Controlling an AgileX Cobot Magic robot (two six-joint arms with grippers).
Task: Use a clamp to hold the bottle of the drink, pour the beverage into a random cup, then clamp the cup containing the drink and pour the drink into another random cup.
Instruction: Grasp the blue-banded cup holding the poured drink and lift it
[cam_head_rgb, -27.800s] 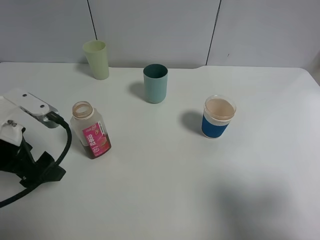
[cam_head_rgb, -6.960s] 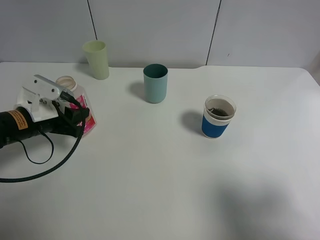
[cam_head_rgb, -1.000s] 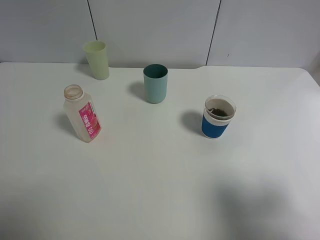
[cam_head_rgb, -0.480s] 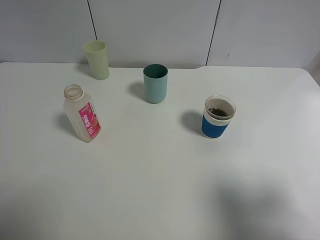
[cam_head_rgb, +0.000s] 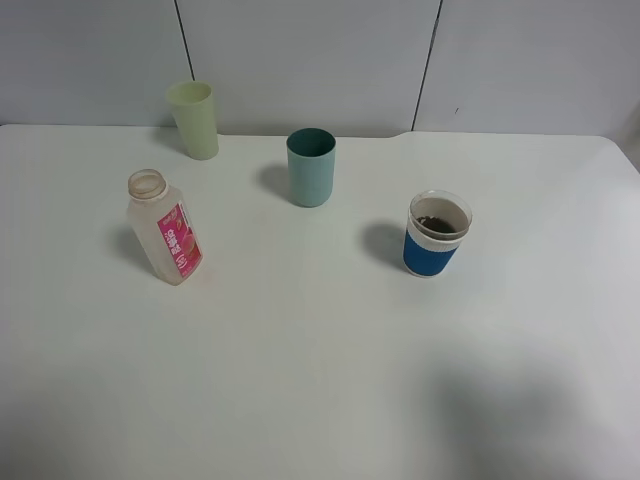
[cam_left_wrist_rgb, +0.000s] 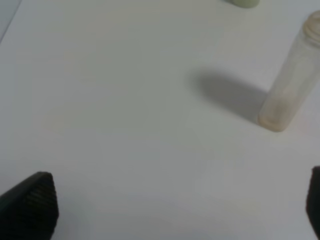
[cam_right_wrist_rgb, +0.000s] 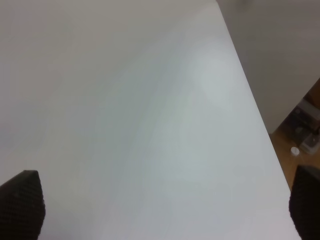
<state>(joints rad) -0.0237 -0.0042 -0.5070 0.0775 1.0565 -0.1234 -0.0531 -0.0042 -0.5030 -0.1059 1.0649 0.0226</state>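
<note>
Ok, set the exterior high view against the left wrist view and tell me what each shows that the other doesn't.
Only the exterior high view shows the teal cup, the blue-sleeved cup with dark drink in it, and the pink label on the bottle. Only the left wrist view shows the left gripper, its black fingertips wide apart. Both show the bottle standing on the white table, and the pale yellow-green cup, though the wrist view catches only a sliver of it.
</note>
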